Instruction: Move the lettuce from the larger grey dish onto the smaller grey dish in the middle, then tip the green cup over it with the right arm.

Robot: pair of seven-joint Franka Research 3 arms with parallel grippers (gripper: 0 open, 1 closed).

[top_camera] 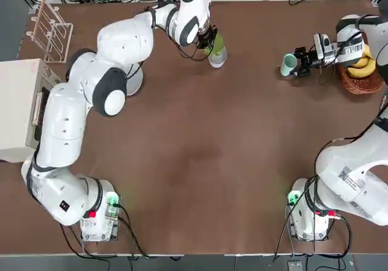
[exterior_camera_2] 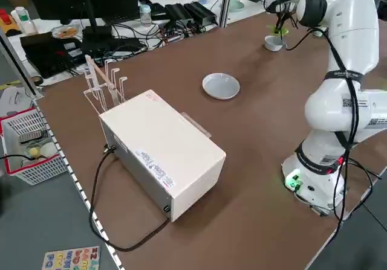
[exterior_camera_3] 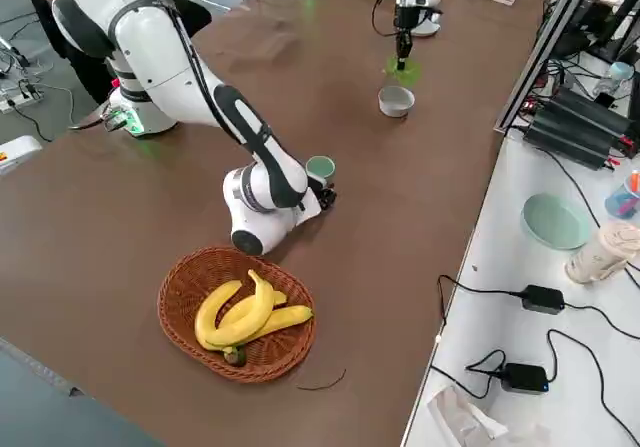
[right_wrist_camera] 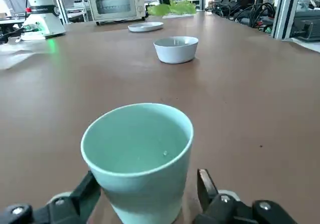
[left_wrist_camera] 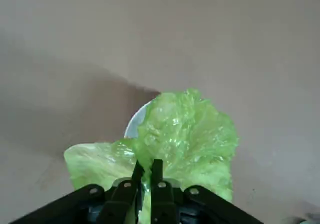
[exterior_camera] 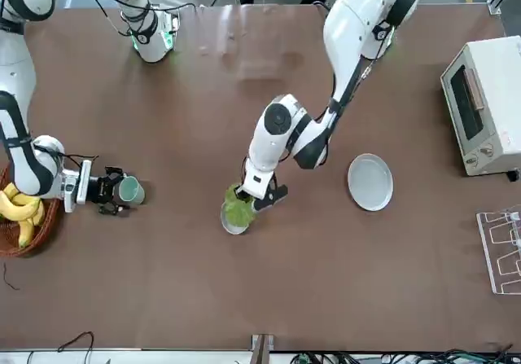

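My left gripper (left_wrist_camera: 146, 166) is shut on the lettuce (left_wrist_camera: 185, 134), a crinkly light-green bunch. It hangs just above the smaller grey dish (exterior_camera: 234, 221), at the far middle of the table in the top view. The leaves hide most of that dish (left_wrist_camera: 134, 126). The larger grey dish (exterior_camera: 370, 182) lies bare, farther to the robot's left. The green cup (right_wrist_camera: 137, 154) stands upright near the table's far right. My right gripper (right_wrist_camera: 145, 181) is around the cup low down, with a narrow gap still showing beside one finger (right_wrist_camera: 205, 183).
A wicker basket (exterior_camera_3: 238, 312) of bananas sits just behind the right gripper. A white toaster oven (exterior_camera: 484, 116) and a wire rack (top_camera: 51, 31) stand along the robot's left edge. The left arm (top_camera: 115, 59) stretches across the table's left half.
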